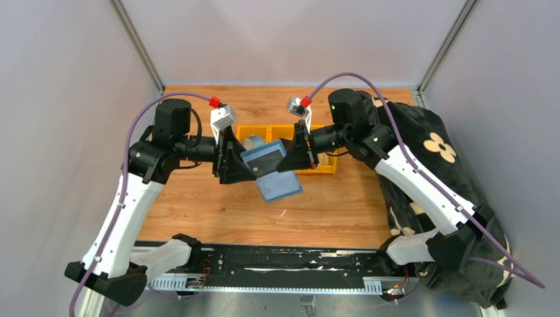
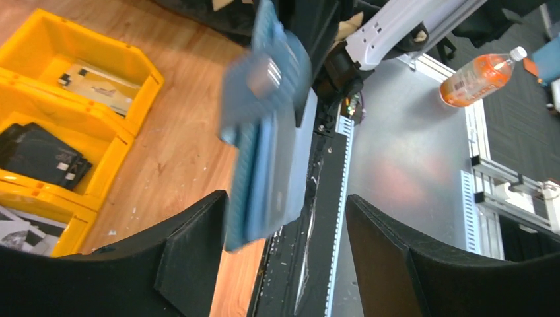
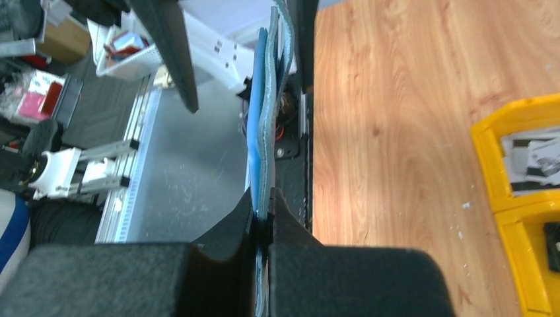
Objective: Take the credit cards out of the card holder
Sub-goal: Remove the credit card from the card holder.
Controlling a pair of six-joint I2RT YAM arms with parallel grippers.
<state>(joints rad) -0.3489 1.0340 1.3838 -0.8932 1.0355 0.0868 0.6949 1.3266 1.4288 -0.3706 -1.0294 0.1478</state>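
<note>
Slate-blue flat folding card holder (image 1: 274,178) hangs in the air above the wooden surface (image 1: 330,211), between the two arms and well off the wood, just on the near side of the yellow plastic bins (image 1: 256,131). It is unfolded, with one darker panel higher and one paler panel lower and tilted. The right fingers (image 3: 231,228) are pressed together on one edge of the holder, so they alone carry it; in the right wrist view the holder (image 3: 265,145) is seen edge-on and stands out straight from this pinch. There a brighter blue layer lies against the greyer one, but I cannot tell if it is a credit card. The left fingers (image 2: 191,231) stand wide apart, and the holder (image 2: 264,132) passes through the gap between them without touching either one. In the bins (image 2: 39,66) lie some dark and some pale flat items. A black cloth with pale flowers (image 1: 429,145) lies under the right arm.
</note>
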